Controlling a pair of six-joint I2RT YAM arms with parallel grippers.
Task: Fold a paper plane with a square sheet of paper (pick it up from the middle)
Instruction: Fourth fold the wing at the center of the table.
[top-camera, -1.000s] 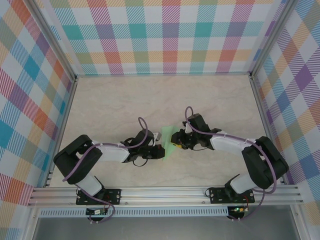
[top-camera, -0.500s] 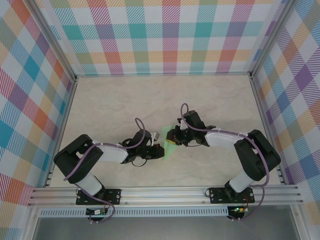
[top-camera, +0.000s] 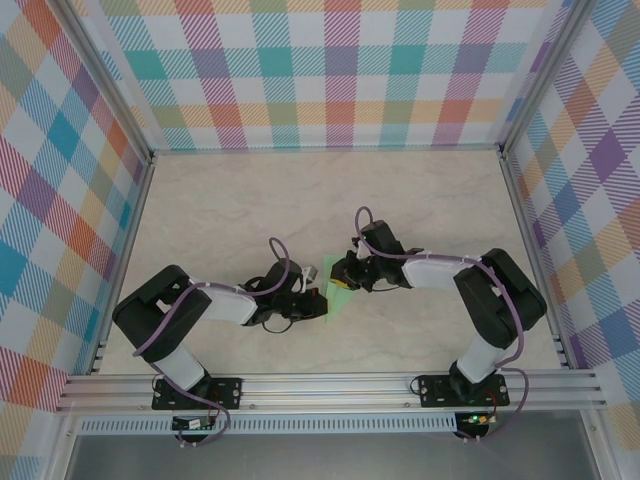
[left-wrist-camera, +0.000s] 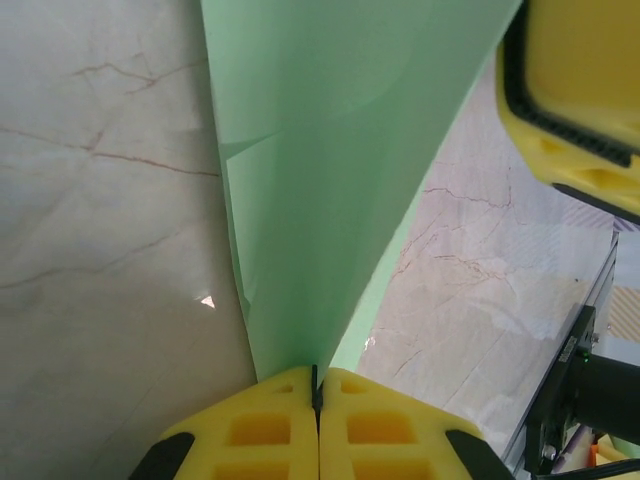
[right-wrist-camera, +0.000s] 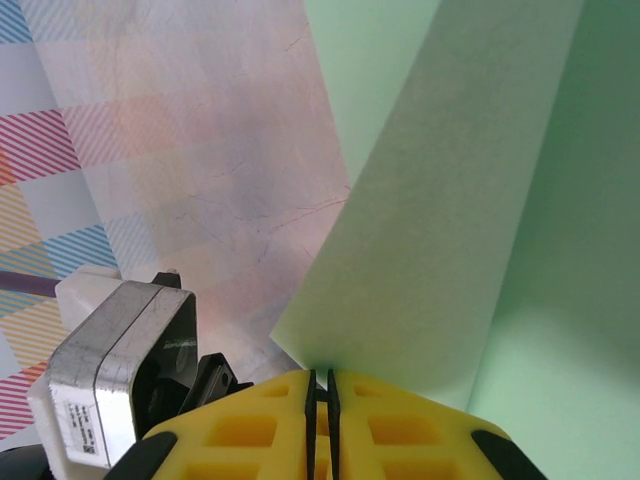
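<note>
Your left end effector (left-wrist-camera: 316, 385) is pinching the folded sheet of paper (left-wrist-camera: 320, 180), its jaws pressing together on the sheet's narrow end, and the sheet is fanning out straight ahead of it over the desk (left-wrist-camera: 100, 250). Your right end effector (right-wrist-camera: 320, 385) is clamping another edge of the same sheet, jaws nearly touching, and it is facing the left one across the paper.
</note>
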